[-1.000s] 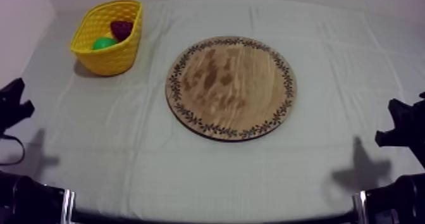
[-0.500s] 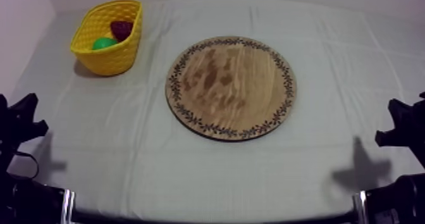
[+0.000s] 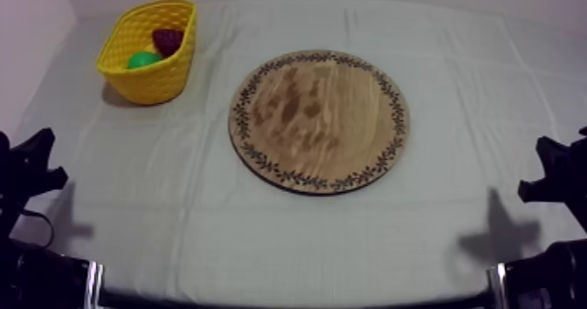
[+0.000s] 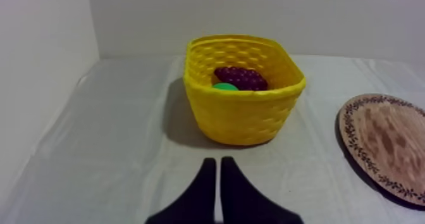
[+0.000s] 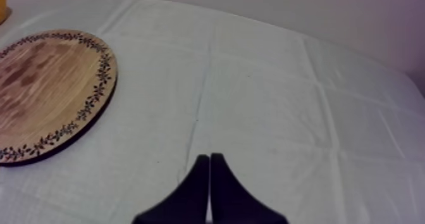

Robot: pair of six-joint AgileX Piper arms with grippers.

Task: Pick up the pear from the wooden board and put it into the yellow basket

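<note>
Nearest to us, our left claw (image 4: 217,162) has its two black fingers pressed together into a narrow wedge with nothing between them. It sits low at the near left of the surface (image 3: 175,225) and points towards the yellow basket (image 3: 162,78). Our right claw (image 5: 209,157) is closed on nothing in the same way, low at the near right, with bare cloth ahead of it and the board off to its left.

In the middle lies the round wooden board (image 3: 319,120). Its face is bare, with no fruit on it. At the far left, well apart from the board, stands the basket. Inside it a green shape, which we take to be the pear (image 3: 142,60), lies beside a dark bunch of grapes (image 3: 168,40).

We judge the placing done. Doing this step well means resting both arms low at the near edges, well clear of board and basket, and making no reach that could nudge the basket or tip it.

Some things are hard to make out. The basket's front wall and the grapes hide most of the pear, so we see only a green patch and cannot confirm its shape or how it lies. The basket's floor is hidden. Each wrist view cuts off part of the board, and the edges of the top view cut off both arms.
</note>
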